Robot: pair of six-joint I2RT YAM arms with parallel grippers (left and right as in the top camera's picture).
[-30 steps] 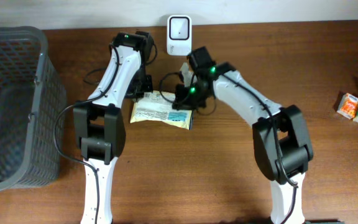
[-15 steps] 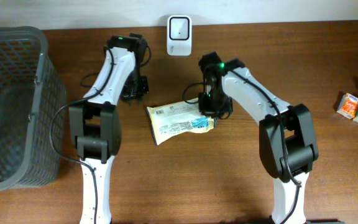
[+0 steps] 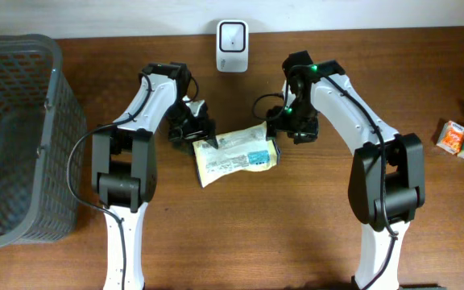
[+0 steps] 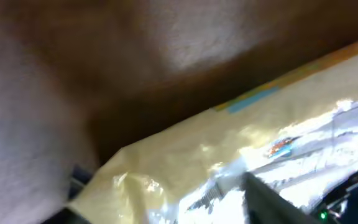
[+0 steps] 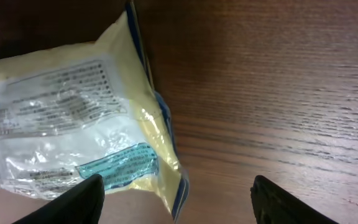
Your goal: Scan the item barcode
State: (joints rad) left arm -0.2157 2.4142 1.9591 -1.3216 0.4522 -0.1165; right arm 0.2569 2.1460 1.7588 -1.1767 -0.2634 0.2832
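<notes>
Grey plastic mesh makes the big basket (image 3: 14,137) at the far left of the brown wooden table (image 3: 296,234). Next comes the left arm. Its left gripper (image 3: 200,133) sits low at the top left corner of the packet (image 3: 236,155). The left wrist view is very blurry, but this pincer is spread, not pinching. That view shows the shiny yellow packet up close and much of the brown table.

The packet lies flat on the table in the middle, between the two arms. It is pale yellow, with small print and a blue patch. It is tilted a bit, right end higher. Behind it, at the back edge of the table, stands a white scanner (image 3: 231,36), well apart from the packet.

The right gripper (image 3: 284,130) is just beside the packet's right end. Its two black fingers (image 5: 86,199) are spread wide and pinch nothing. The packet's corner shows between them. At the far right lie some small cartons (image 3: 452,135).
</notes>
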